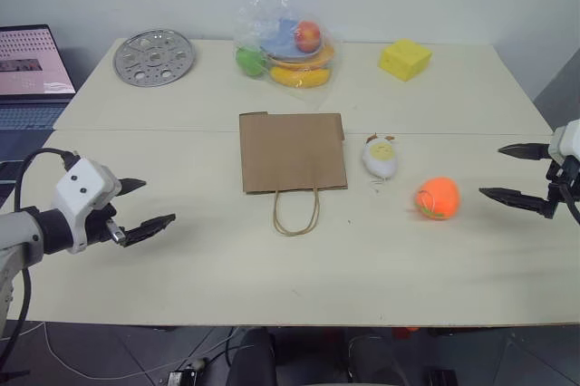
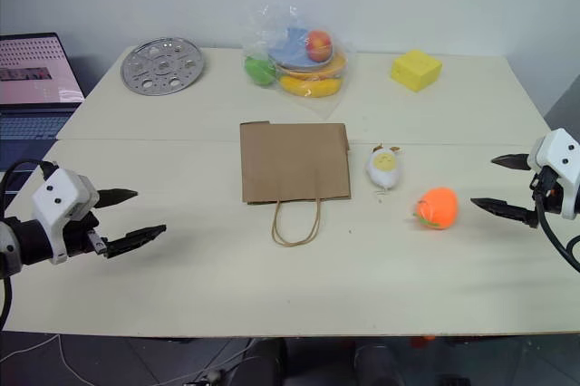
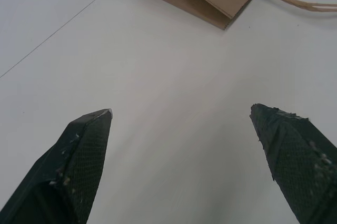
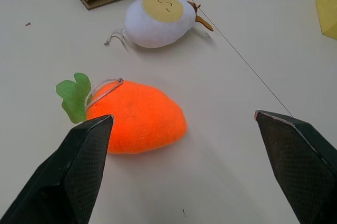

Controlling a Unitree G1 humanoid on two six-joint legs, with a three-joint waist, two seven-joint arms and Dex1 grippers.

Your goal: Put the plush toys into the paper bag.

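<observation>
The paper bag (image 1: 292, 151) lies flat at the middle of the table (image 1: 227, 259), its two loop handles (image 1: 296, 212) trailing toward the near edge. Just to its right rests the white plush toy (image 1: 381, 156) with a yellow patch, and a little further right and nearer sits the orange plush toy (image 1: 438, 197) — the right wrist view shows a green leaf (image 4: 75, 95) and a thin loop at one end of it. Neither toy touches the bag, and nothing lies between them and it.

At the far side of the table a clear plastic bag of glossy toy fruits (image 1: 288, 45) sits behind the paper bag, with a round perforated metal plate (image 1: 154, 57) to its left and a yellow foam cube (image 1: 404, 59) to its right. A laptop (image 1: 32, 73) stands off the table's left edge.

The right gripper (image 1: 515, 171) hovers just right of the orange toy, fingers spread wide and empty, pointing left toward it. The left gripper (image 1: 145, 207) hangs over bare table well left of the bag, fingers also wide apart — holding nothing.
</observation>
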